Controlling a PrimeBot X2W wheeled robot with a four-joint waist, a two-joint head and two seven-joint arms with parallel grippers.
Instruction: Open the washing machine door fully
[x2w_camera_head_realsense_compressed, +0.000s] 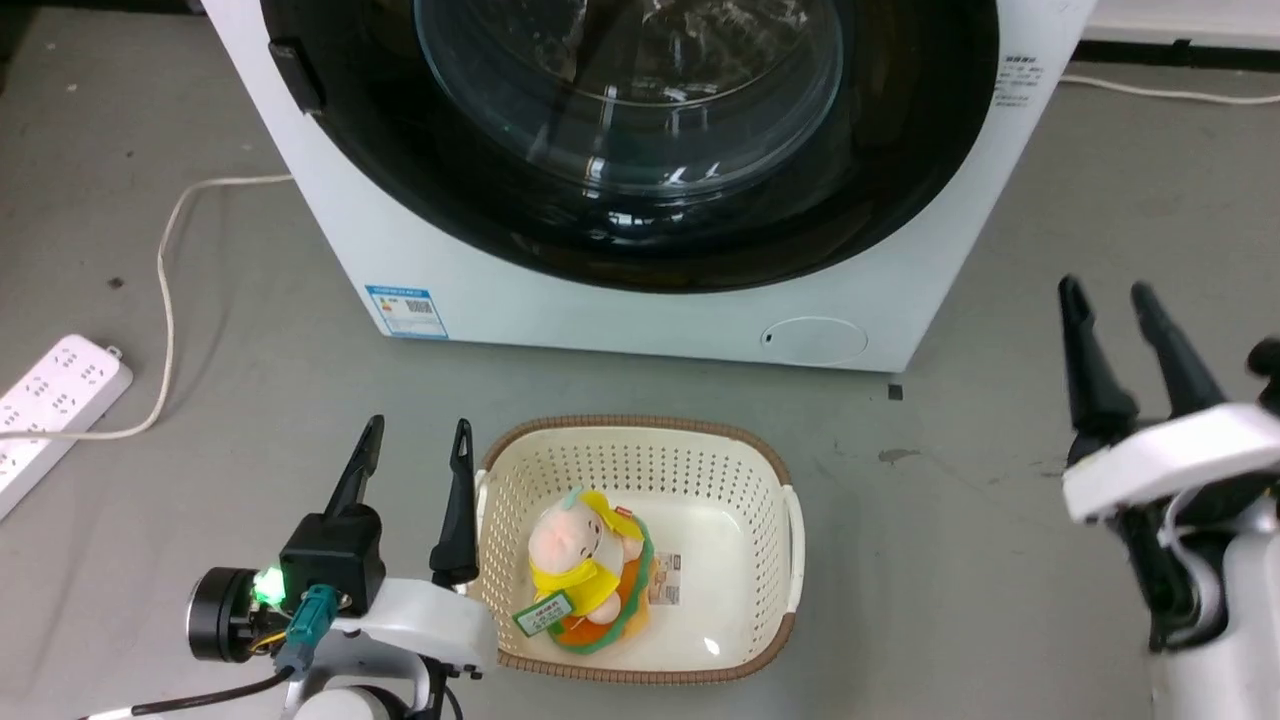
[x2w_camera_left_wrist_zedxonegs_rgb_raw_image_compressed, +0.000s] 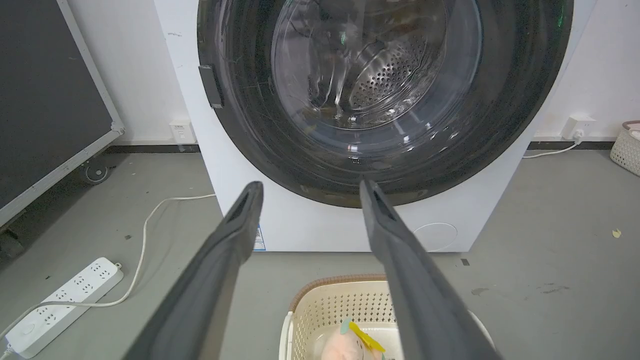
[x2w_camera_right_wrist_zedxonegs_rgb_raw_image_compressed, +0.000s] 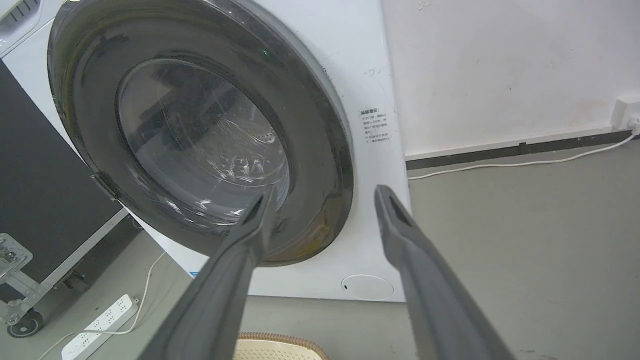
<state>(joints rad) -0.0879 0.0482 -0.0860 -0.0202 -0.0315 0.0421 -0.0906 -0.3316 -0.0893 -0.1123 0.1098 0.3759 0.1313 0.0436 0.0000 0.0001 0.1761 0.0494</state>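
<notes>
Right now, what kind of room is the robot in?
Probably a laundry corner: a washing machine on a grey floor, a basket with a soft toy before it, a power strip nearby.

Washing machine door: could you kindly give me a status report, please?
Left pincer open, empty. Right pincer open, empty. Washing machine door shut, untouched. Basket with plush toy in front of it.

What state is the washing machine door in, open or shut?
Shut. The washing machine door sits flush against the white front in both wrist views, no gap around its edge.
</notes>
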